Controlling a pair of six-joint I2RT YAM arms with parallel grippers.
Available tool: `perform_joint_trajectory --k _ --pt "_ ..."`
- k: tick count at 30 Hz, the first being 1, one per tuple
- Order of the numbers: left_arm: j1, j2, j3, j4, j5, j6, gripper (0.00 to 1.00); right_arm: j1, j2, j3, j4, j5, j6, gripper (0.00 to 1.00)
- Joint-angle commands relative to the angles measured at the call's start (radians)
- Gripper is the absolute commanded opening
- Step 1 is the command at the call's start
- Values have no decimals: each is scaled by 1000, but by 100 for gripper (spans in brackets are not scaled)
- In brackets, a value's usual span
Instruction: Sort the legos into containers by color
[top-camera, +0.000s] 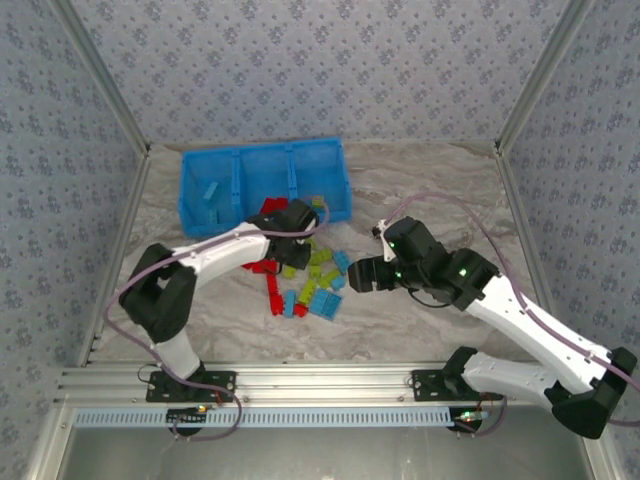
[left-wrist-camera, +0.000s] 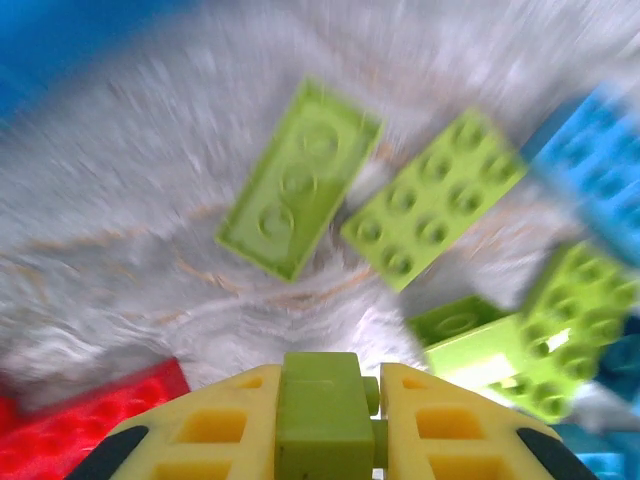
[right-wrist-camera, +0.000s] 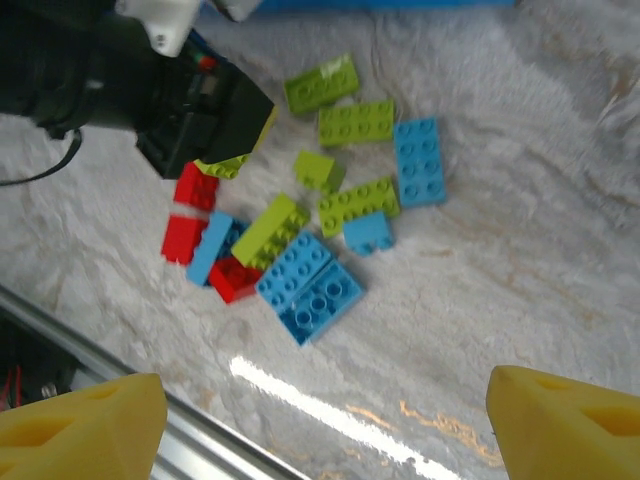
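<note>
A: So, the legos (top-camera: 305, 275): how will they handle, would you say?

B: Light and rigid, I'd judge. They are hard, glossy plastic, so there is nothing to crush, but the smooth side walls could slip between pads. They are best taken across two flat opposite walls, low on the body, not over the studs.

A: And where are they?

B: Mostly in a loose heap on the table (top-camera: 440, 190), in front of the blue tray (top-camera: 186, 190). The red ones (right-wrist-camera: 190, 215) sit at one edge, the light blue ones (right-wrist-camera: 310, 285) nearest the rail, with lime ones between. Several touch or lean on each other, so one lying apart is the easier pick. Two light blue pieces (top-camera: 212, 191) seem to lie in the tray's left compartment.

A: Is one already in hand?

B: Yes. The left gripper (top-camera: 298, 222) is clamped on a small lime brick (left-wrist-camera: 318, 405), pinched between its yellow fingers (left-wrist-camera: 200, 440) at the tray side of the heap. That view is blurred, but a stud looks to jut sideways toward one finger, so the brick may sit turned in the grip.

A: The other arm?

B: The right gripper (top-camera: 360, 272) hangs beside the heap, jaws spread wide, holding nothing.

A: Next?

B: The lime brick wants a compartment other than the one with the blue pieces. It should be carried level, since so light a piece can twist.
</note>
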Motion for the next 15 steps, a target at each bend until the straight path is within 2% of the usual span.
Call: perform_joint_trajectory --k 1,6,12,15 --pt "-8 -64 109 131 -56 -26 16 -21 -55 -16 63 86 50 87" --pt "21 144 363 174 -253 39 14 -49 -67 -21 62 56 73 88" --pt "88 440 672 182 -268 66 14 -48 -120 -50 21 54 99 89" --pt "104 528 806 144 -237 74 26 -47 -158 -70 -4 68 103 89"
